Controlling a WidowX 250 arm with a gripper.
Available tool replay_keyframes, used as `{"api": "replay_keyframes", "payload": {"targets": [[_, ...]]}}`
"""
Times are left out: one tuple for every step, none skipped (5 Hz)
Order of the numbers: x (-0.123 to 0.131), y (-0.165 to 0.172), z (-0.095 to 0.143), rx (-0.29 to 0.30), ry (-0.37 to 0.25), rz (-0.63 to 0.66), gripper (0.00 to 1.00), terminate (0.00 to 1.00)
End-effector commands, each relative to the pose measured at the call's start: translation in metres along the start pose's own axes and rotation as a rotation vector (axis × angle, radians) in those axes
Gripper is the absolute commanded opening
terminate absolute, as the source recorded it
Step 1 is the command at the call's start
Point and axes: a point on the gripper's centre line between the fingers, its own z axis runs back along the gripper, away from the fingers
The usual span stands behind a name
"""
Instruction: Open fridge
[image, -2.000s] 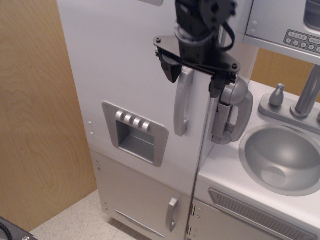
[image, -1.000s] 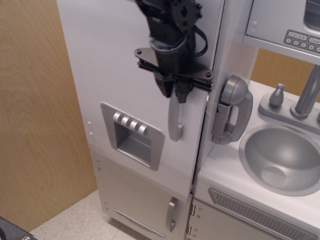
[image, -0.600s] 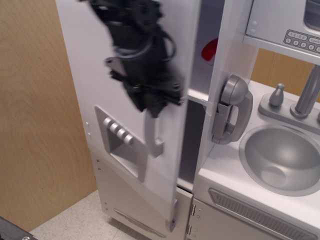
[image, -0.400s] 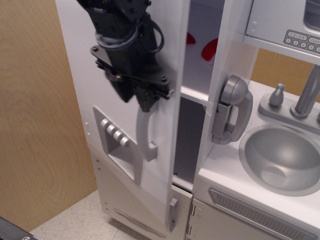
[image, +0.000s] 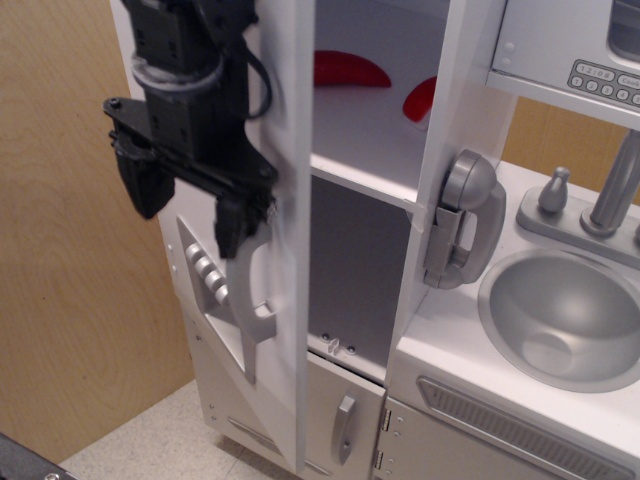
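The fridge is a tall white toy cabinet and its large door stands swung wide open to the left, seen almost edge-on. The long silver handle and the grey dispenser recess face left. Inside are a white shelf and a dark lower compartment. My black gripper is on the door's outer face at the top of the handle. Its fingers are spread apart; one fingertip is right beside the handle's top, the other hangs free to the left.
Two red items lie on the fridge shelf. A grey phone hangs on the fridge's right side, beside the sink and faucet. A shorter white door with a small handle is below. A wooden panel stands at the left.
The gripper closed on the handle and pulled the door from shut to wide open, moving left. Now its fingers have spread apart again.
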Motion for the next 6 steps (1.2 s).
{"api": "replay_keyframes", "payload": {"targets": [[-0.003,-0.056,0.008,-0.061,-0.006,-0.126,1.0,0.0],[0.006,-0.087,0.011,-0.149,-0.005,-0.162,1.0,0.0],[0.02,-0.115,0.012,-0.179,-0.034,-0.182,1.0,0.0],[0.049,-0.133,0.018,-0.222,-0.09,-0.166,1.0,0.0],[0.077,-0.125,0.022,-0.208,-0.153,-0.107,1.0,0.0],[0.089,-0.112,0.018,-0.182,-0.165,-0.064,1.0,0.0]]}}
